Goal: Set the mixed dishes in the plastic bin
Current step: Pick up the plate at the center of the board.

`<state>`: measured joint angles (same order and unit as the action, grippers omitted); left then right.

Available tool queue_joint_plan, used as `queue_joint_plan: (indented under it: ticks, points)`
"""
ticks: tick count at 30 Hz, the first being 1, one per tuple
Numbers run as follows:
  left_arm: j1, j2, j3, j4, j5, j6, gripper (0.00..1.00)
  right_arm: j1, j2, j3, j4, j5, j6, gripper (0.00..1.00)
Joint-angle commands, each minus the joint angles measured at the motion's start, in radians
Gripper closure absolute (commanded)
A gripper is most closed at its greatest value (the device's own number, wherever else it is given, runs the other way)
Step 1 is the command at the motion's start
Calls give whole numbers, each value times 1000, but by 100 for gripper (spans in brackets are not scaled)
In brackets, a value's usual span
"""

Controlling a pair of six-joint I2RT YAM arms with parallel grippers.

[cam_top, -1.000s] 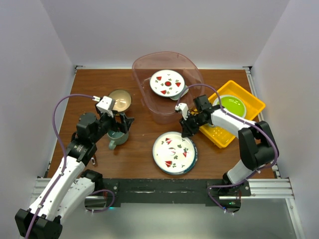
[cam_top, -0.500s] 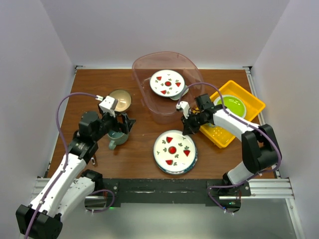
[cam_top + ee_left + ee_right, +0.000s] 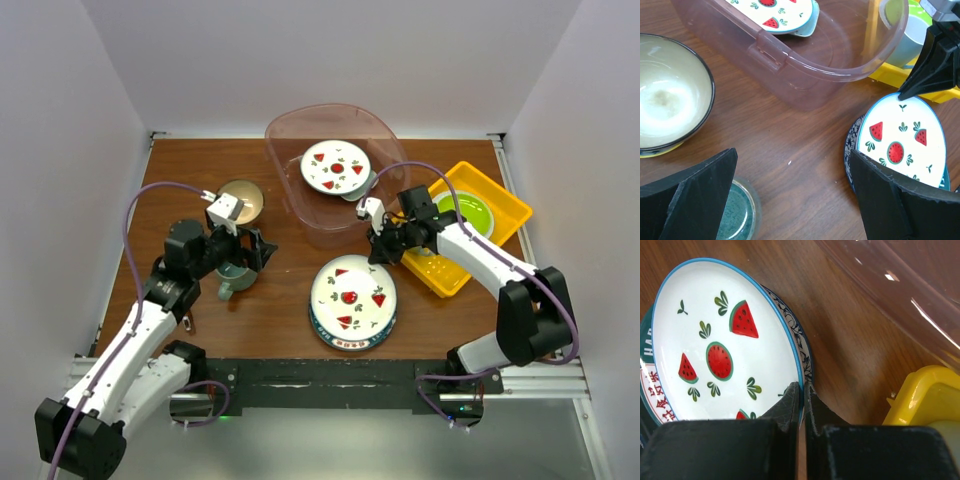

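My right gripper [image 3: 378, 252] is shut on the far rim of a watermelon-print plate [image 3: 352, 297], holding it tilted with that edge raised off a stack with a blue floral plate [image 3: 345, 338]. The right wrist view shows the fingertips [image 3: 802, 390] pinching the plate [image 3: 720, 350] above the floral rim [image 3: 804, 355]. The pinkish clear bin [image 3: 290, 190] stands just beyond and holds another watermelon plate [image 3: 335, 166]. My left gripper [image 3: 250, 250] is open and empty over a teal mug [image 3: 237, 272], next to a tan bowl [image 3: 245, 198].
A yellow tray [image 3: 500, 205] with a lime-green plate [image 3: 467, 210] sits to the right of the bin, close to my right arm. The left wrist view shows the bowl [image 3: 667, 100], the mug [image 3: 737, 220], the bin wall [image 3: 805, 95] and a pale mug [image 3: 905, 37] in the tray.
My right gripper has risen slightly toward the bin with the plate's rim, tilting the plate up off the stack. My left gripper has drifted a little right over the teal mug.
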<state>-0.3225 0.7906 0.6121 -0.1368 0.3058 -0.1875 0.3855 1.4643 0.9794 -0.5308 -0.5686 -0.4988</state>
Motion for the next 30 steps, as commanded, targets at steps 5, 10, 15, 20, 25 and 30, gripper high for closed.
queue_joint_plan:
  ticks: [5, 10, 15, 20, 25, 30]
  points:
    - [5, 19, 9, 40, 119, 22, 0, 1, -62, 7, -6, -62, -43, 100]
    - [5, 33, 2, 54, 186, 28, 0, 1, -82, 7, -14, -77, -53, 100]
    - [5, 61, -6, 77, 256, 23, 1, 1, -94, 10, -21, -97, -63, 100]
    - [0, 91, -9, 95, 297, 3, 1, 1, -120, 10, -28, -116, -72, 100]
    - [-50, 125, -9, 106, 293, -26, 1, 0, -157, 8, -29, -134, -76, 100]
    - [-154, 144, -9, 114, 236, -58, 1, 0, -186, 8, -32, -172, -67, 100]
